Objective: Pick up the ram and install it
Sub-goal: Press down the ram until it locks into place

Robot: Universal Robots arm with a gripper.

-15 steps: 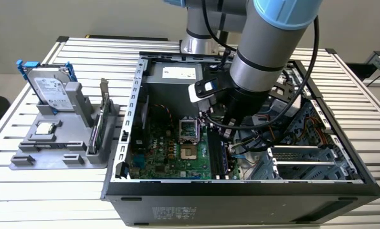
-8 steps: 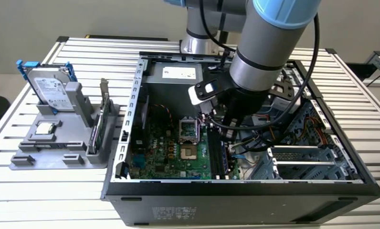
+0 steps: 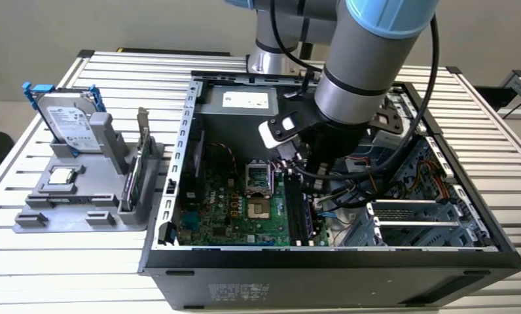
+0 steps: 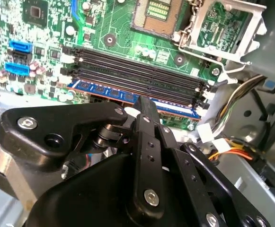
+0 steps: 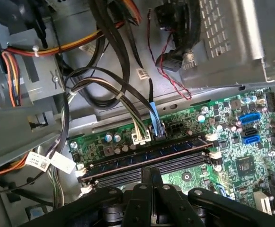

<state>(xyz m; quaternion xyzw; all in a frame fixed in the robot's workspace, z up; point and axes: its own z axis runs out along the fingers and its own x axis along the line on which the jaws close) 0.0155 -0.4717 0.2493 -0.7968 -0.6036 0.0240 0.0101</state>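
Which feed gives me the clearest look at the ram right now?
The second wrist view: the ram lies along the black slots, just beyond the gripper. The first wrist view shows its blue edge among the slots. In the exterior view the arm partly covers that spot.

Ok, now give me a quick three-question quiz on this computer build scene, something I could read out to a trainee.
1. True or false: the ram is lying loose on the case floor.
2. In the second wrist view, the claw is nearest to: A the processor socket, B the ram, C the power supply.
3. Fill the blank: the hard drive stands in the grey holder at the exterior view's ____.

Key: 1 false, it sits in a motherboard slot; 2 B; 3 left.
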